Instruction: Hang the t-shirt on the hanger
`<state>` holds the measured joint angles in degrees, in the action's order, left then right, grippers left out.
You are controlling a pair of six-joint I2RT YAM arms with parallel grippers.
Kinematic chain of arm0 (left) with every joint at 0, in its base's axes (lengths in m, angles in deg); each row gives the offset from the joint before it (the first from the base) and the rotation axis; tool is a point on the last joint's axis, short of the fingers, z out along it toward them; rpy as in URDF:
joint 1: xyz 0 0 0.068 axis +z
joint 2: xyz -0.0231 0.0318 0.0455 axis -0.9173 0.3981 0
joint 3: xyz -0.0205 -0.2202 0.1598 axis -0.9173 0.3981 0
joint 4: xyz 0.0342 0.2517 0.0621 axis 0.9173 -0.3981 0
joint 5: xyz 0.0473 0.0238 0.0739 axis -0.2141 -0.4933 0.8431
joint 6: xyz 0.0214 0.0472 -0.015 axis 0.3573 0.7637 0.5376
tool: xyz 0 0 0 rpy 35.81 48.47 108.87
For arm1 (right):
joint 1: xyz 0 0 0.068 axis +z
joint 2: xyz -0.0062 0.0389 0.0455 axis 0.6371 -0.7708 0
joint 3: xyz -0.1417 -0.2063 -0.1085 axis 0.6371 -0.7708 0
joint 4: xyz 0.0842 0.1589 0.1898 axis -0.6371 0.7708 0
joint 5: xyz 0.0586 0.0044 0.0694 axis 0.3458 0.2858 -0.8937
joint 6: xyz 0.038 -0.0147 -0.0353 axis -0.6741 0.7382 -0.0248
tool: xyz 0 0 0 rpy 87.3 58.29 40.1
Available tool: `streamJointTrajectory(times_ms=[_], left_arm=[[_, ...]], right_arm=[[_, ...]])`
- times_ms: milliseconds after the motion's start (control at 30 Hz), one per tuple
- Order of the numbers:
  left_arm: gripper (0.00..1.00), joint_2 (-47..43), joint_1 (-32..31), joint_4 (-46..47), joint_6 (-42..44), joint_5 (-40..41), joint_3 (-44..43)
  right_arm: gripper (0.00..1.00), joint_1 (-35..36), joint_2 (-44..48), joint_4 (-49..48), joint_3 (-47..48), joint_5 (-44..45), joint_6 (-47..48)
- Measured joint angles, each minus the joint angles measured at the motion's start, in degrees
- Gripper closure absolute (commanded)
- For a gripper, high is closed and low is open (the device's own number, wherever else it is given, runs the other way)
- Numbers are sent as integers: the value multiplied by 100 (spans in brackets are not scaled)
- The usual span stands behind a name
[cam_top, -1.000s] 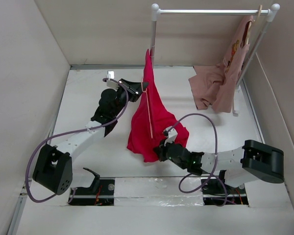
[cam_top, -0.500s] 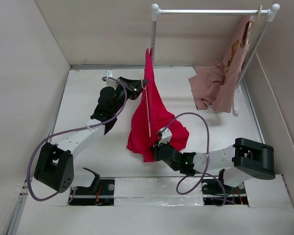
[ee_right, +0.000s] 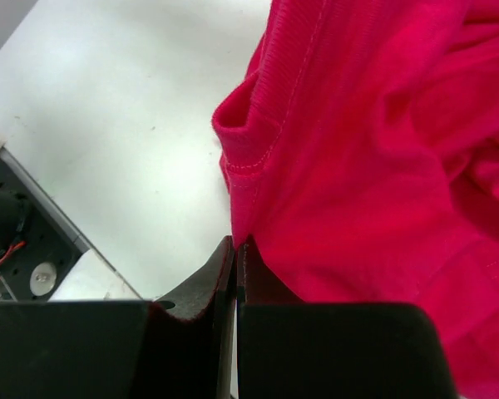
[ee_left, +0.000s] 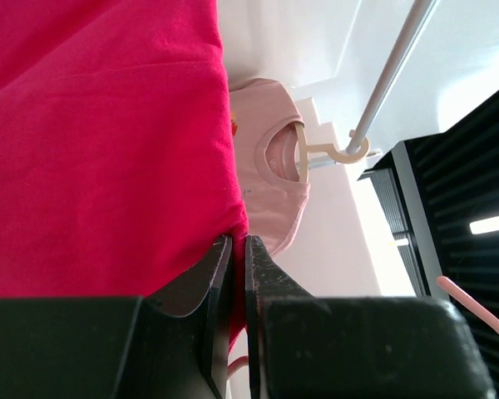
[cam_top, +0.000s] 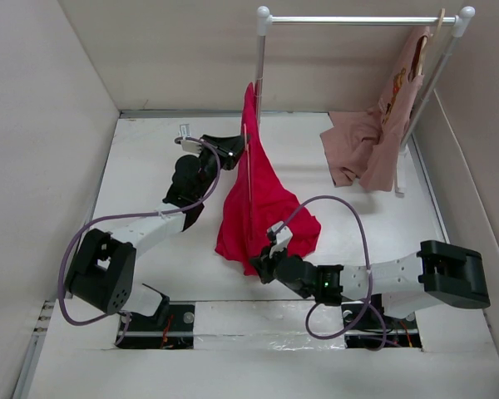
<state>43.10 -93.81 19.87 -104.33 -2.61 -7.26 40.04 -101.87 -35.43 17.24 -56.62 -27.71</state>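
The crimson t-shirt (cam_top: 266,199) hangs in a tall drape at mid-table, its peak near the rack post. The thin salmon hanger (cam_top: 249,179) shows as a straight wire down the shirt's front. My left gripper (cam_top: 243,150) is shut on the shirt's upper edge; in the left wrist view (ee_left: 239,245) red cloth (ee_left: 100,141) sits between the jaws and a pink wire (ee_left: 474,309) curves at lower right. My right gripper (cam_top: 260,264) is shut on the shirt's lower hem, seen pinched in the right wrist view (ee_right: 236,243) with the cloth (ee_right: 382,166) bunched beyond.
A white clothes rack (cam_top: 358,18) stands at the back, its left post (cam_top: 259,58) just behind the red shirt. A pink-tan printed shirt (cam_top: 370,145) on a pale tan hanger (ee_left: 333,151) hangs at its right end. Walls enclose the table on the left, back and right.
My right gripper has drawn the shirt's hem left and toward the near edge. My left gripper has shifted slightly farther back, still holding the shirt's top.
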Motion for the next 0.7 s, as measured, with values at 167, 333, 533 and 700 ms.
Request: streamJointTrajectory(times_ms=[167, 333, 533, 700], left_arm=[[100, 7, -151, 190, 289, 96, 48], [100, -74, -160, 402, 579, 179, 367], [100, -400, -118, 610, 664, 282, 1027], [100, -518, -109, 697, 535, 48, 1169]], right_arm=[[100, 94, 310, 498, 83, -4, 0], [100, 216, 1235, 1751, 525, 63, 149], [100, 304, 1823, 2586, 1484, 107, 649], [100, 52, 1484, 2511, 1580, 2, 861]])
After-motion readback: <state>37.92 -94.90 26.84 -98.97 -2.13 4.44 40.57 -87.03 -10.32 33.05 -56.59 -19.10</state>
